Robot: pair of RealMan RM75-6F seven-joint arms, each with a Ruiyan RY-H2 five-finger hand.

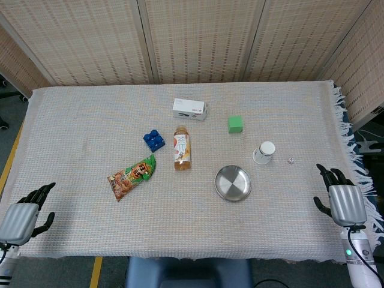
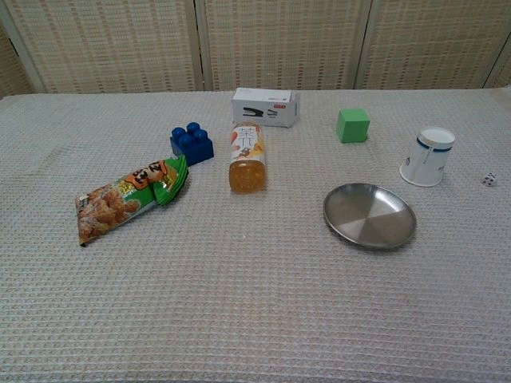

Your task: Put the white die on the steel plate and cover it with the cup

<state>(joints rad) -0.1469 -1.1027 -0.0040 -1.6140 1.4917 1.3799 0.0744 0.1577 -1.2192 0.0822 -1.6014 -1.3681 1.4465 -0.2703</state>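
A small white die (image 1: 291,161) (image 2: 489,179) lies on the cloth at the right, just right of a white paper cup (image 1: 264,152) (image 2: 427,156) that stands upside down. The round steel plate (image 1: 233,183) (image 2: 370,215) lies bare, in front and left of the cup. My right hand (image 1: 342,198) hovers over the table's near right edge, fingers apart, holding nothing, well in front of the die. At the near left corner hovers my left hand (image 1: 24,213), likewise open. Neither hand shows in the chest view.
A snack bag (image 1: 132,177) (image 2: 132,195), a blue brick (image 1: 155,140) (image 2: 192,144), a lying drink bottle (image 1: 182,147) (image 2: 247,157), a white box (image 1: 189,109) (image 2: 266,107) and a green cube (image 1: 235,124) (image 2: 353,125) lie across the middle and back.
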